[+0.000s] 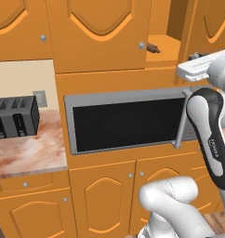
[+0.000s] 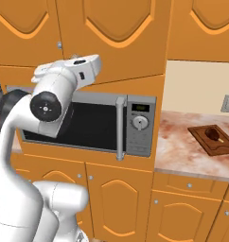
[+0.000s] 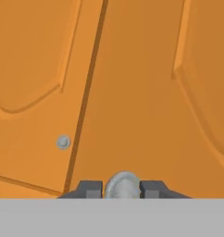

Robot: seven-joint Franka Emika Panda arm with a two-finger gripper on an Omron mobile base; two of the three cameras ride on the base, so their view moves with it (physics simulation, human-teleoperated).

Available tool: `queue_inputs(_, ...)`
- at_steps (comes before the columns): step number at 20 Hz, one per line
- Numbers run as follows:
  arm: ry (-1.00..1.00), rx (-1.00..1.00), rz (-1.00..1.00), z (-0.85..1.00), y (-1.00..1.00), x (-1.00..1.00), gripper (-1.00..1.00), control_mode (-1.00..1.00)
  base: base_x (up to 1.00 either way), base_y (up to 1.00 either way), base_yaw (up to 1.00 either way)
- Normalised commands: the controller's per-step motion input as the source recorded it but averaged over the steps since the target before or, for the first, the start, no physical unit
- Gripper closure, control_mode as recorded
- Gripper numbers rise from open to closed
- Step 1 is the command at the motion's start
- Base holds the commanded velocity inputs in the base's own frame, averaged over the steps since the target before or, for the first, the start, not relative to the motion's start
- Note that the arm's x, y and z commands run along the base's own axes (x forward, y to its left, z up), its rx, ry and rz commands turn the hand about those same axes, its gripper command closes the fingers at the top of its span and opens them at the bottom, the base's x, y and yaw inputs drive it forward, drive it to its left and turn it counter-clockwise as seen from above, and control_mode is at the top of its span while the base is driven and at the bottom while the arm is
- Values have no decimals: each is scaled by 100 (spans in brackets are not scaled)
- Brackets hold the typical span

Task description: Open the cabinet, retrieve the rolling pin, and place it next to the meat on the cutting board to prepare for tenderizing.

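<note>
The cabinet (image 1: 98, 32) fills the wall ahead of the gripper (image 3: 124, 189), and its right door (image 1: 205, 28) stands swung out in the left base view, leaving a dark gap through which one end of the rolling pin (image 1: 153, 48) pokes out on the shelf, just beyond the hand. The gripper is clenched on a knob (image 3: 123, 185) (the round silver one, seated between the two dark fingers), which I judge is how the door is being hauled open; the grip sits at the door's free edge, where a pull gives the most swing. A second knob (image 3: 63, 142) sits up and to the left of the fingers in the hand view, on the neighbouring door, across the seam. Below the hand hangs the microwave (image 2: 88, 125) with its black glass, and its upright handle (image 2: 120, 128) juts out under the arm, something to mind when the arm drops. Far off to the right of the gripper, on the counter (image 2: 178, 146), lies the cutting board (image 2: 201, 134) with the meat (image 2: 212, 132) on it. Well to the left stands a toaster (image 1: 14, 116). The open door itself probably stands between the hand and the pin, so the hand must let go and come round it.
</note>
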Motion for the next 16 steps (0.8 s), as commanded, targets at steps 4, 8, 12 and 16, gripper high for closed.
queue_inputs(4,3,0,0,-23,-6,-34,-100,-100,0,0,0)
queue_inputs(8,2,-1,1,-11,0,-19,-100,-100,0,0,0)
queue_inputs(12,-15,-6,3,-1,0,-96,-100,-100,0,0,0)
queue_inputs(16,-18,-12,0,0,8,-100,-100,-100,0,0,0)
